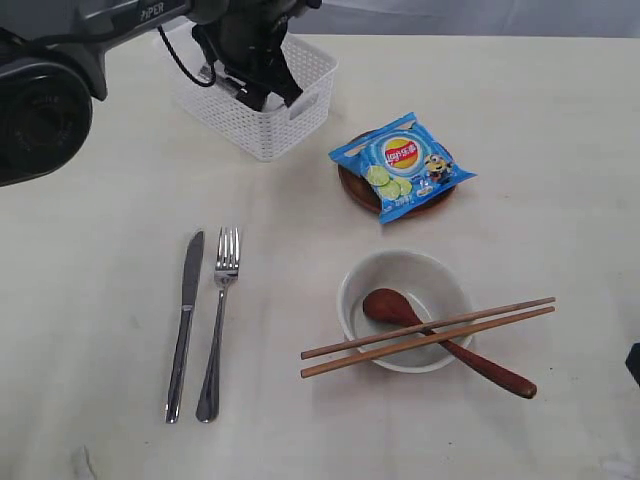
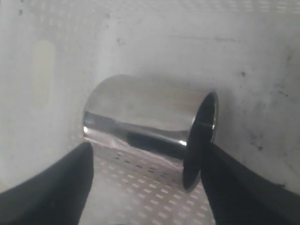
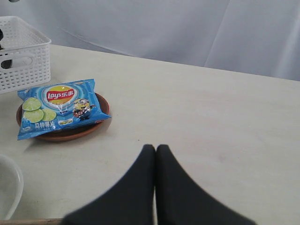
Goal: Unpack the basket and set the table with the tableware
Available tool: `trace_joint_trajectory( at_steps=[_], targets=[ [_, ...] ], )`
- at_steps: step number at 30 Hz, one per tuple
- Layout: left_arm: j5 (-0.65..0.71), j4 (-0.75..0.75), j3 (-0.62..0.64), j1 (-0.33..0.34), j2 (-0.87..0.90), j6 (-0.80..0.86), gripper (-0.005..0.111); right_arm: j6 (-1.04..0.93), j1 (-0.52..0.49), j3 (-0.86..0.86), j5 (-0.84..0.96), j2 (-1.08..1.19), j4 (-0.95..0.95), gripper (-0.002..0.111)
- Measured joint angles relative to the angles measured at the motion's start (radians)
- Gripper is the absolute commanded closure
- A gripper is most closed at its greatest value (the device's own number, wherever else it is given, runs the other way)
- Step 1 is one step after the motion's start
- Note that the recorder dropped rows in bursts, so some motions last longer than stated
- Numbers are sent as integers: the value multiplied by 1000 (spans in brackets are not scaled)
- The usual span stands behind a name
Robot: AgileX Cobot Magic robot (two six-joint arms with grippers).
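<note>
My left gripper reaches down into the white basket at the table's far left. In the left wrist view it is open, and a steel cup lies on its side on the basket floor just ahead of the fingertips, untouched. A knife and fork lie side by side. The off-white bowl holds the wooden spoon, with chopsticks across its rim. My right gripper is shut and empty above bare table.
A blue chips packet rests on the small brown plate, right of the basket. The left arm's dark body hangs over the far left corner. The basket wall stands close around the left fingers.
</note>
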Motion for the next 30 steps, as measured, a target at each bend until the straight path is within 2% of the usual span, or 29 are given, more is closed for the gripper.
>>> trace_joint_trajectory(
  at_steps=[8, 14, 16, 20, 24, 30],
  targets=[
    [-23, 6, 0, 0, 11, 0, 45, 0, 0, 0, 0, 0, 0, 109],
    [-102, 54, 0, 0, 30, -25, 46, 0, 0, 0, 0, 0, 0, 109],
    [-134, 80, 0, 0, 39, -58, 51, 0, 0, 0, 0, 0, 0, 109],
    [-176, 123, 0, 0, 45, -91, 69, 0, 0, 0, 0, 0, 0, 109],
    [-205, 136, 0, 0, 49, -96, 106, 0, 0, 0, 0, 0, 0, 109],
    [-217, 130, 0, 0, 51, -98, 107, 0, 0, 0, 0, 0, 0, 109]
  ],
)
